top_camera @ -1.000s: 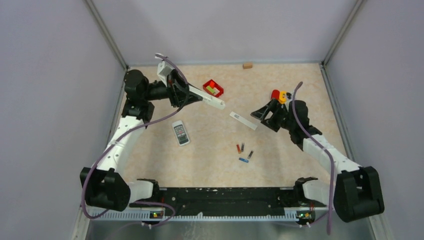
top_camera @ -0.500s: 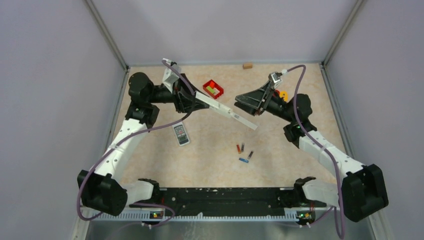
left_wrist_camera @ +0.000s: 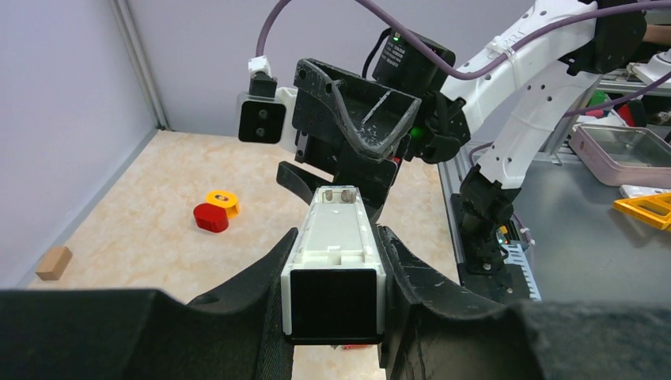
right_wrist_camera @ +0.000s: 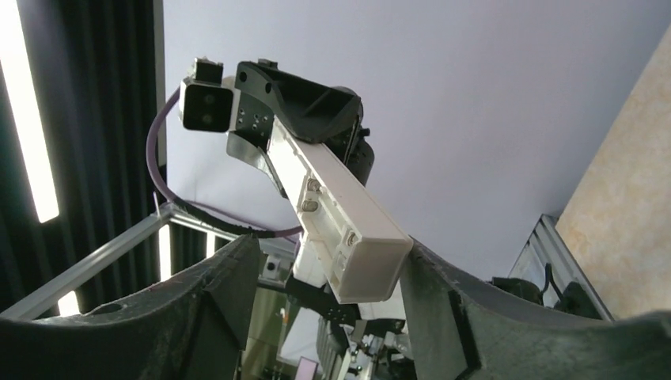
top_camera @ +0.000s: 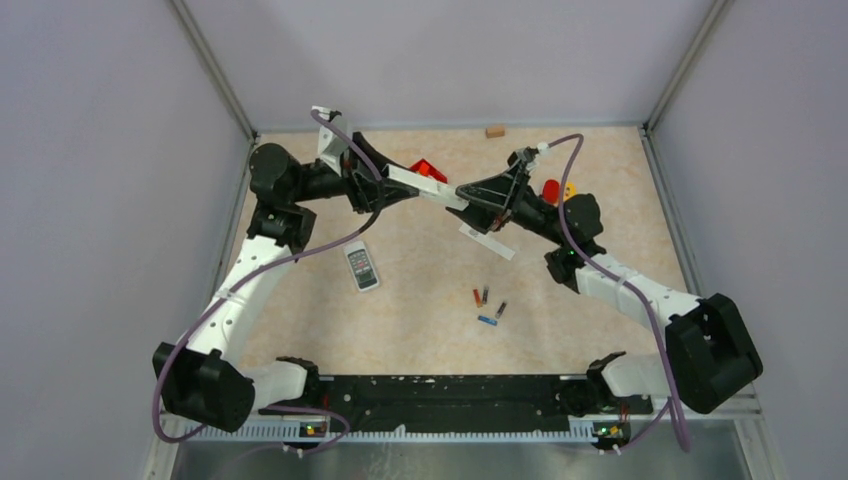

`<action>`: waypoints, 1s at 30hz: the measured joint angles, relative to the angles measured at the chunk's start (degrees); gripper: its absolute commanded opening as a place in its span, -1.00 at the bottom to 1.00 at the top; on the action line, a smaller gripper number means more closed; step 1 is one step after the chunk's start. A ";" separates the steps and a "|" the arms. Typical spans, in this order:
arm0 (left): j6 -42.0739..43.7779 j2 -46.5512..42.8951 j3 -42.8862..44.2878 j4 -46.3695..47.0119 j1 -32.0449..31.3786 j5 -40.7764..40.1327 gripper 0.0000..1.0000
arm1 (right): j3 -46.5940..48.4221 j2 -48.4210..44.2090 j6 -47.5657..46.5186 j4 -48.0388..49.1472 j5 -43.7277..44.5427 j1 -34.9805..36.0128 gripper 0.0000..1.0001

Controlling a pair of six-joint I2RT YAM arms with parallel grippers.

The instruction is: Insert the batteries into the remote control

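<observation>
My left gripper is shut on a long white remote control, held above the table with its open battery bay facing up. My right gripper is open around the remote's free end. Its right finger is at the remote's corner, and its left finger stands off with a gap. Several batteries lie on the table near the middle: red-and-black, dark, dark and blue.
A thin white cover strip lies below the grippers. A grey remote lies to the left. A red bin is partly hidden behind the remote. Red and yellow pieces and a wooden block sit further back.
My right arm has swung up and left from the right side until its fingers enclose the remote's free end. The left gripper has kept its hold and shifted the remote slightly back.
</observation>
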 measured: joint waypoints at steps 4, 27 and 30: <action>-2.25 -0.35 -0.02 3.41 0.00 -0.87 -1.00 | 0.00 0.00 1.64 1.57 1.77 0.13 -0.05; -13.42 -3.10 -4.09 8.35 -0.02 -12.83 0.97 | 0.02 3.50 4.28 8.94 8.79 1.49 -0.77; -19.65 -3.10 -5.18 5.60 0.00 -20.98 0.97 | 0.09 2.69 0.15 4.59 10.62 1.49 -0.77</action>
